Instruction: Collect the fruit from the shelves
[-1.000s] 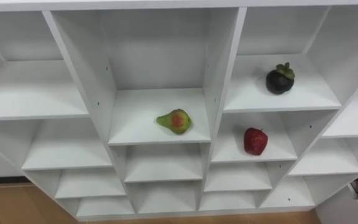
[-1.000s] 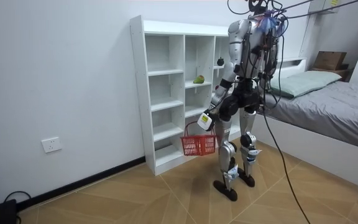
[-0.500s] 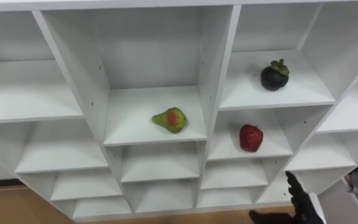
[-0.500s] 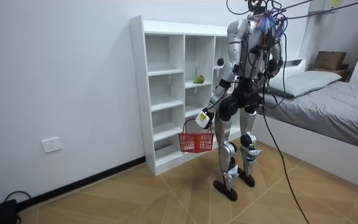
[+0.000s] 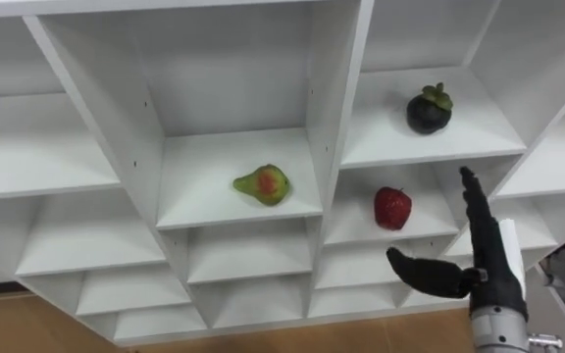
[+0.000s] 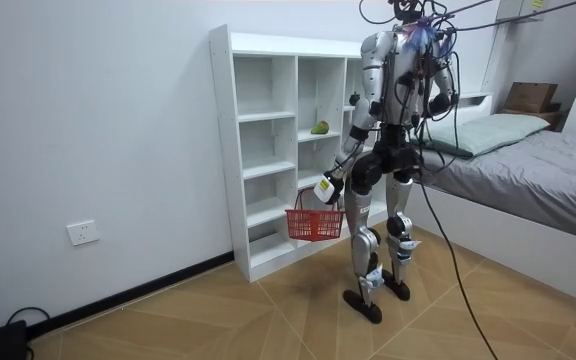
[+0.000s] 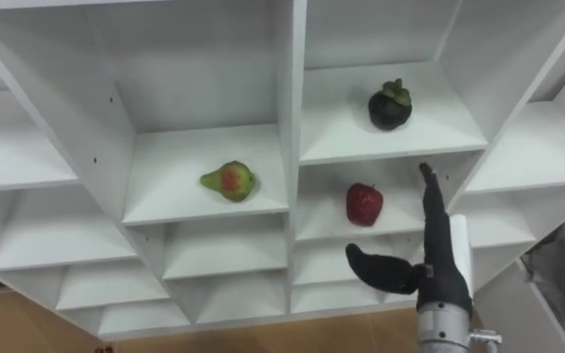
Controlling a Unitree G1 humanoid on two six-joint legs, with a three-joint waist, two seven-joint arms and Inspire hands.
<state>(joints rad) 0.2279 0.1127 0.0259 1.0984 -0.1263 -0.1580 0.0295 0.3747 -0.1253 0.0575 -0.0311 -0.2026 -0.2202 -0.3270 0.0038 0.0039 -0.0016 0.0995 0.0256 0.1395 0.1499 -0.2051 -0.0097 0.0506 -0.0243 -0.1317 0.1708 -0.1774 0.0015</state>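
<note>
We see the robot standing on the wooden floor [image 6: 218, 320] before a white closet [image 5: 339, 108] of open compartments, with a bed [image 6: 538, 170] behind it at the room view's right.

Three fruits lie on the shelves. A green pear [image 5: 262, 184] with a red blush rests on its side in a compartment of the middle column. In the column to its right, a dark mangosteen [image 5: 427, 110] sits on the upper shelf. A red apple [image 5: 392, 208] stands on the shelf directly beneath it.

The robot's right hand [image 5: 486, 267] is up in front of the lower right compartments. Its fingers are straight and close together, pointing upward, and its thumb is spread wide toward the robot's left. The hand holds nothing. It is near the apple, below and to the right of it, and touches neither the fruit nor the shelf that we can make out.

In the room view we find the left hand [image 6: 328, 188] low at the robot's side, closed on the handle of a red basket [image 6: 314, 224]. The basket hangs below the hand, just in front of the closet's lower shelves. We cannot tell what, if anything, lies inside it.
</note>
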